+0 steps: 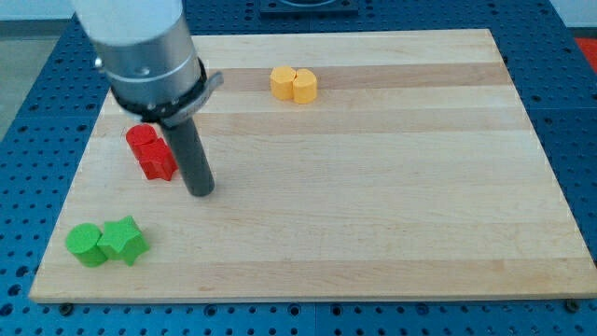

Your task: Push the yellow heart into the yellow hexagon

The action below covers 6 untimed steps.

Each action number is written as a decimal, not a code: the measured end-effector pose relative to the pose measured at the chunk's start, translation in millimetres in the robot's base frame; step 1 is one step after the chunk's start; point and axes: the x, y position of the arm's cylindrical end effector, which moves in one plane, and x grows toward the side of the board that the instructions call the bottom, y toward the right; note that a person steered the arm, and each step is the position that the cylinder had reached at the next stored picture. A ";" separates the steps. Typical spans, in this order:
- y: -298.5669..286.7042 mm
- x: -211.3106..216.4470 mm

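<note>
The yellow hexagon [283,82] and the yellow heart [304,86] sit side by side and touching near the view's top centre, the heart on the right. My tip [201,189] rests on the board at the view's left, far below and left of the yellow pair. It stands just right of a red pair: a red cylinder [142,139] and a red block [158,161] of unclear shape.
A green cylinder [87,245] and a green star-like block [124,241] lie together at the view's bottom left. The wooden board [392,187] sits on a blue perforated table. The arm's grey body fills the view's top left.
</note>
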 end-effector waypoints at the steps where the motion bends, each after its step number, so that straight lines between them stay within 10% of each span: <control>1: 4.5 -37.6; 4: 96.0 -154.7; 6: 126.1 -150.0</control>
